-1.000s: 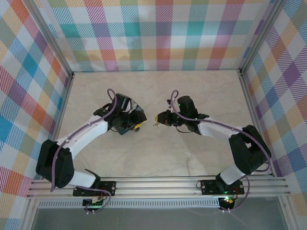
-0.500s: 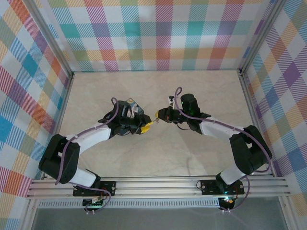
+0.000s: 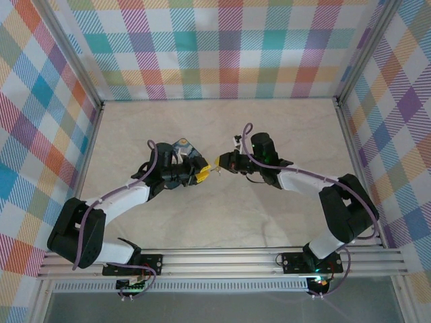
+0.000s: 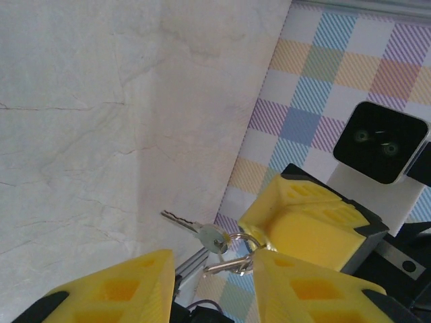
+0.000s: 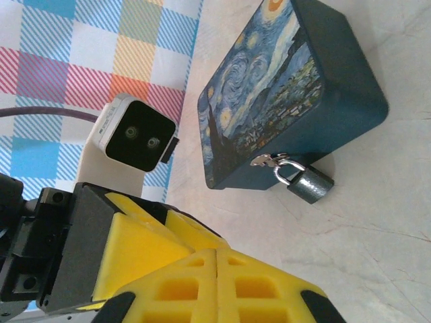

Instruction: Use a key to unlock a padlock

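Top external view: the left gripper [image 3: 202,175] and right gripper [image 3: 219,163] face each other tip to tip over the middle of the pale marbled table [image 3: 283,128], inside three plaid walls [image 3: 222,47]. An aluminium rail [image 3: 222,259] carries both arm bases at the near edge. Just behind the left wrist lies a box [image 5: 283,87] with a swirling night-sky print on top and teal sides, partly covered by that wrist from above.

From the right wrist, a small grey padlock [image 5: 311,185] hangs closed through a metal hasp [image 5: 266,161] on the box's near side, close to the table. The left arm's camera housing [image 5: 135,138] stands beside the box.

The right gripper's yellow fingers are pressed together on a key ring [image 4: 244,241]. One toothed key [image 4: 192,225] sticks out from it over the table, well apart from the padlock. A second key [image 4: 225,266] lies lower on the same ring. The left gripper's fingers stand apart, holding nothing, with the keys just in front of them.

Count: two arms, two grippers, one box, one padlock, one ring, two keys as far as can be made out.

A second ago the grippers were clearly apart and the left arm covered the box. Now the tips nearly meet and part of the box shows.
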You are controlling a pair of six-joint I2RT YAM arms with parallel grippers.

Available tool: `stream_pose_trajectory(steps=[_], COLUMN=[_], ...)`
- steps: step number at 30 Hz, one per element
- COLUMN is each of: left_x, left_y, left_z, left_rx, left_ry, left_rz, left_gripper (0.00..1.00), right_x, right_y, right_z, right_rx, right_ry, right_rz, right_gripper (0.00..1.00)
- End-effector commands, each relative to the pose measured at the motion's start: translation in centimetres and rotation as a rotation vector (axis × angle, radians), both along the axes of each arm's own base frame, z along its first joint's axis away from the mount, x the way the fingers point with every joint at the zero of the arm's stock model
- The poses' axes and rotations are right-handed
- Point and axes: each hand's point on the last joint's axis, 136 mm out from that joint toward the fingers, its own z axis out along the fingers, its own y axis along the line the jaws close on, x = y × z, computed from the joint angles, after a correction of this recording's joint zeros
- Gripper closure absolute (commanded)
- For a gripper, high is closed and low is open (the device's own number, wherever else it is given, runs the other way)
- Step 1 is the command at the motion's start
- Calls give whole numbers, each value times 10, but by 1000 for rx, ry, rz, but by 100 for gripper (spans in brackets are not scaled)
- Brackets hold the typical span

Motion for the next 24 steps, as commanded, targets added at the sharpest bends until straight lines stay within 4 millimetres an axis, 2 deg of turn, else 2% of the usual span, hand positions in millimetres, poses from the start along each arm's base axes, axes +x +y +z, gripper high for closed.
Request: stream_pose_trajectory(steps=[1, 8, 13, 19, 24], left_x=[0, 0, 1, 1, -1], left_y=[-2, 0, 2, 4, 9], left_z=[10, 12, 14, 14, 11], left_rx=[-59, -62, -69, -60, -16], left_ry=[-7, -11, -18, -23, -39], left_rz=[0, 4, 16, 18, 4], left_gripper=[65, 70, 81, 99, 100], right_x=[0, 0, -1, -1, -2], right_y=[16, 27, 28, 30, 29], right_z=[17, 21, 19, 13, 7], right_rx=[66, 95, 99, 100, 89], right_ry=[-26, -23, -13, 6, 19], right_rz=[38, 59, 62, 66, 66], right_gripper=[98, 98, 98, 97, 90])
